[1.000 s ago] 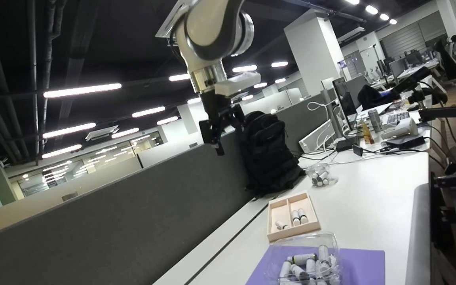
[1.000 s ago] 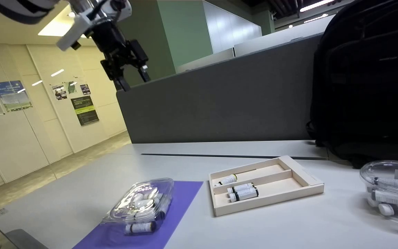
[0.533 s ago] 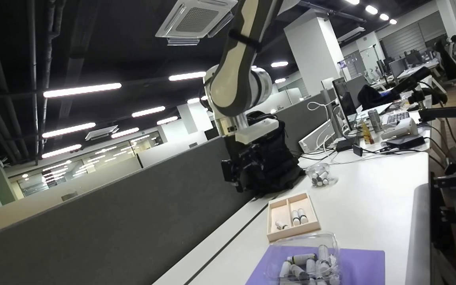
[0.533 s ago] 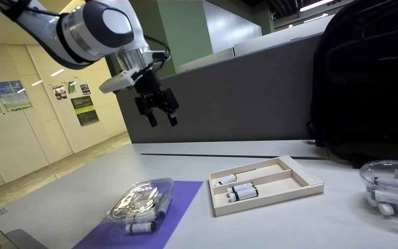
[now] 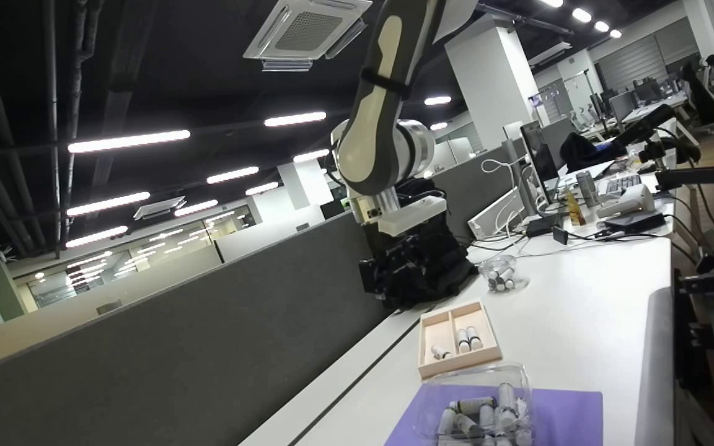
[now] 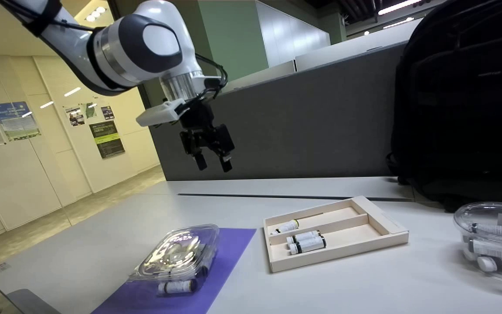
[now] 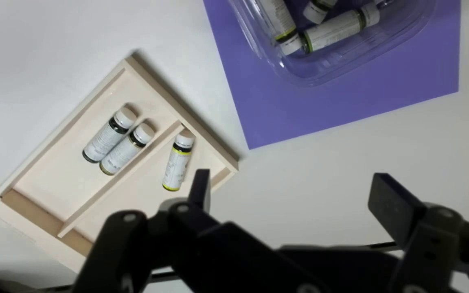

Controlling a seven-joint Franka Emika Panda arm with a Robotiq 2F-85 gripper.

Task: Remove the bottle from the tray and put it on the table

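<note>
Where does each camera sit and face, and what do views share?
An exterior view: near the purple mat, looking along the table toward a monitor; the arm shows.
An exterior view: opposite the grey partition, looking across the table; arm and open tool show.
Wrist view: on the wrist, looking down on tray and mat; the tool's fingers show.
Both exterior views share the backpack and round tub; all three, the tray and mat.

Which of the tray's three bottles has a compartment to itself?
The bottle with bright yellow bands, lying alone; the other two bottles share the compartment across the divider.
</note>
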